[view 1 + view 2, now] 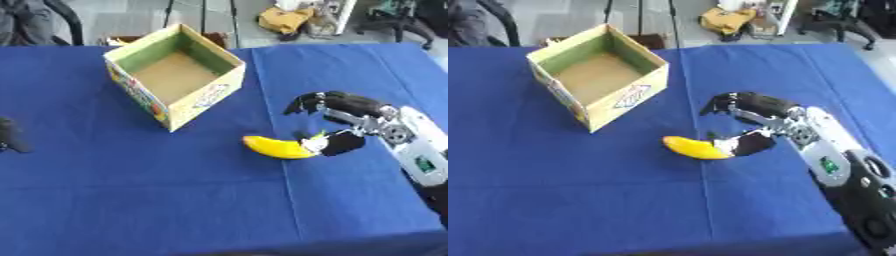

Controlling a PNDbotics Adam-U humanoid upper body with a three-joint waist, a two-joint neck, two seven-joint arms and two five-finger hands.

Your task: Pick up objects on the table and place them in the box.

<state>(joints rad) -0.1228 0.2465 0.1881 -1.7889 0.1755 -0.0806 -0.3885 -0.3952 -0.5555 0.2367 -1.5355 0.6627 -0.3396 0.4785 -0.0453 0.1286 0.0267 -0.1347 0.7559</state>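
- I have the right hand (350,122) coming in from four o'clock over the blue-covered bench (131,200), well inside the bench's right edge.
- Its fingers (306,102) arch out toward ten o'clock and the thumb (337,142) hovers above the right end of the banana (278,148); the span between them is wide, and I see the thumb over the fruit but nothing touching or curled round it.
- The banana lies flat on the cloth near the middle of the bench, at about five o'clock from the box (175,75) and clearly apart from it.
- Open blue cloth runs between banana and box, and the whole near half of the bench toward six o'clock is bare cloth.
- The box sits toward eleven o'clock, turned cornerwise, top open; I see only its brown floor and green inner walls.
- In the left eye view a dark shape (9,136) shows at the nine o'clock edge, probably the left hand, too little of it to judge the fingers; the right eye view does not show it.
- The right eye view shows more of the right forearm (846,170) down toward five o'clock.
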